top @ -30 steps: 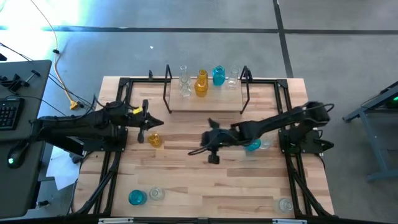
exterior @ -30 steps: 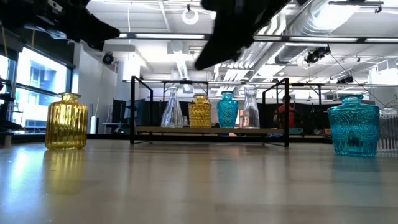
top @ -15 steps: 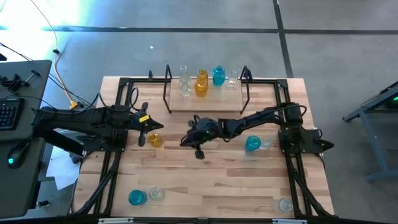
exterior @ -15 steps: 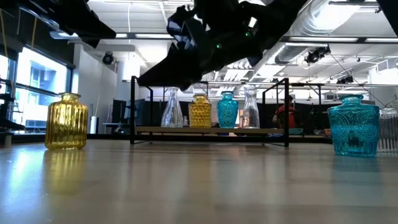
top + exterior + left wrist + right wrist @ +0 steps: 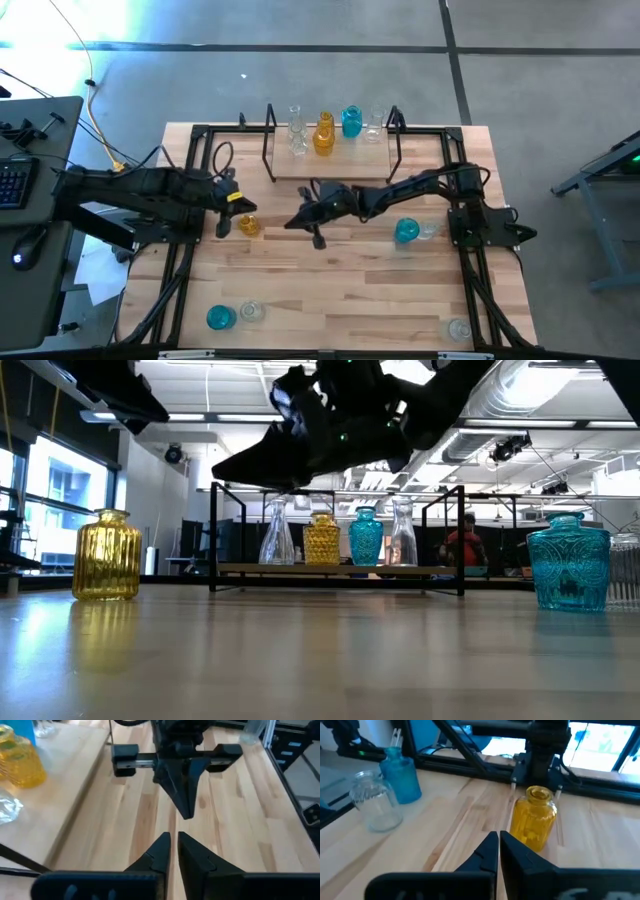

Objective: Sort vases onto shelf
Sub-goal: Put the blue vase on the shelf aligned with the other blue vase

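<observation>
High view: the left gripper [image 5: 236,205] is held just beside a yellow vase [image 5: 249,225]; the right gripper [image 5: 297,222] is stretched toward the table's middle, fingers pressed together.

Low view: four vases, two clear, one amber, one teal, are stood upright on the shelf [image 5: 340,570].

Left wrist view: fingers [image 5: 159,851] are seen nearly together, nothing between them.

Right wrist view: the ribbed yellow vase stands upright ahead.

**Big open workshop, grey floor**

Wooden table [image 5: 330,290] sits on a grey concrete floor [image 5: 300,70] with dark seam lines. Black desk [image 5: 35,140] with a keyboard [image 5: 12,180] off to one side. Ceiling's all exposed ducts [image 5: 540,400] and strip lights, bright window [image 5: 55,500] too.
</observation>
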Controlling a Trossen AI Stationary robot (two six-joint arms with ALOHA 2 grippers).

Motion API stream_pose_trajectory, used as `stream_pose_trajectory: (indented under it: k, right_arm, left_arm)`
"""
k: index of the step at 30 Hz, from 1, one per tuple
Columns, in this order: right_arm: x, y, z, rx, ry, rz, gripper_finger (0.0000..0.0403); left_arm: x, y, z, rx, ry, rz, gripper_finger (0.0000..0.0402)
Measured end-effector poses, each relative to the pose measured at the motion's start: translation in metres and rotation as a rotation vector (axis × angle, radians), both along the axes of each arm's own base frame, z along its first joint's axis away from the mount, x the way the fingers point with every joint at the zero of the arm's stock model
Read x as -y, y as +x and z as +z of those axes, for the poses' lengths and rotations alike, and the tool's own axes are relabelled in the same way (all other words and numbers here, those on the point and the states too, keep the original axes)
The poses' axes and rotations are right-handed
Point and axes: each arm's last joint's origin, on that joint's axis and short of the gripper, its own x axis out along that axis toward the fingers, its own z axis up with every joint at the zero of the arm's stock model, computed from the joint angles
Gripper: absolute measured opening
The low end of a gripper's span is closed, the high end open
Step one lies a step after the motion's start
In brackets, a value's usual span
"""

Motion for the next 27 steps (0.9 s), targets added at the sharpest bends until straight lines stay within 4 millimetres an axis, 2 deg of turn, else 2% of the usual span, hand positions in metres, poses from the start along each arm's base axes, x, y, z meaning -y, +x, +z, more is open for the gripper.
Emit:
stream_pose_trajectory:
  k: [8, 13, 17, 22, 27]
  right_arm:
    - [-0.001, 0.012, -0.032, 0.092, 0.11, 0.034, 0.0]
    - [-0.003, 0.009, -0.017, 0.086, 0.104, 0.084, 0.0]
    - [0.003, 0.002, -0.006, 0.018, 0.054, 0.088, 0.0]
    - [0.006, -0.005, 0.003, -0.029, -0.002, 0.112, 0.0]
    - [0.004, -0.008, -0.002, -0.086, -0.008, 0.171, 0.0]
  left_arm:
    - [0.01, 0.008, -0.001, -0.143, -0.053, -0.019, 0.0064]
    - [0.023, 0.008, 0.0, -0.255, -0.102, -0.122, 0.0064]
    - [0.033, 0.008, 0.009, -0.331, -0.157, -0.17, 0.0052]
    - [0.047, 0.007, 0.021, -0.419, -0.222, -0.154, 0.0031]
    - [0.061, 0.006, 0.03, -0.54, -0.263, -0.085, 0.0016]
